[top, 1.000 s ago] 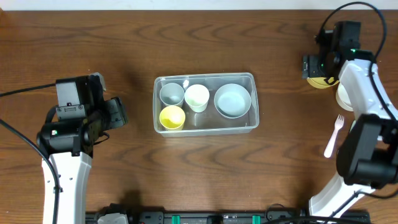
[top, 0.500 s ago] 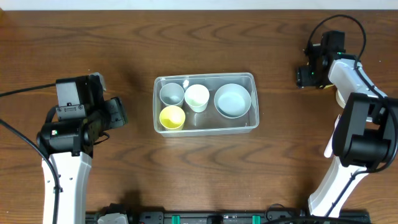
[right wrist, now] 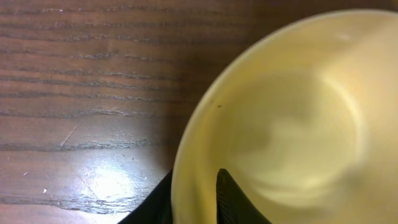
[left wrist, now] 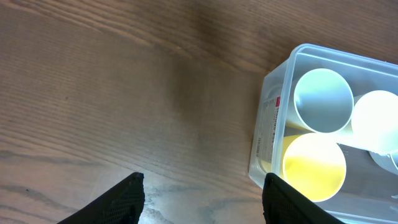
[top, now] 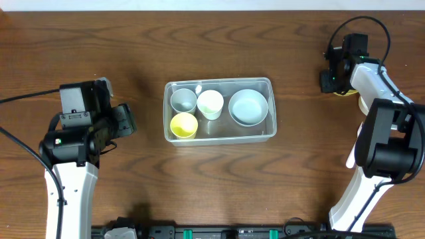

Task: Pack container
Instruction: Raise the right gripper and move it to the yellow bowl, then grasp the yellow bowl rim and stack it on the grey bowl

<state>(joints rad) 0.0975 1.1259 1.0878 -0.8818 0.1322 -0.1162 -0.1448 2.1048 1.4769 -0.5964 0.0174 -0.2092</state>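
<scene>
Right gripper just settled at the far-right corner
It straddles the yellow bowl's rim — clamped or not, I can't tell; my left gripper gapes wide, empty; the container sits mid-desk — this bowl looks next in.

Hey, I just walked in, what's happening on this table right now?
Two robot arms are packing a clear container. It already holds three cups and a pale blue bowl. The right gripper is at the far right, jaws either side of the rim of a yellow bowl; whether they grip is unclear. The left gripper hangs open over the table beside the container.
</scene>
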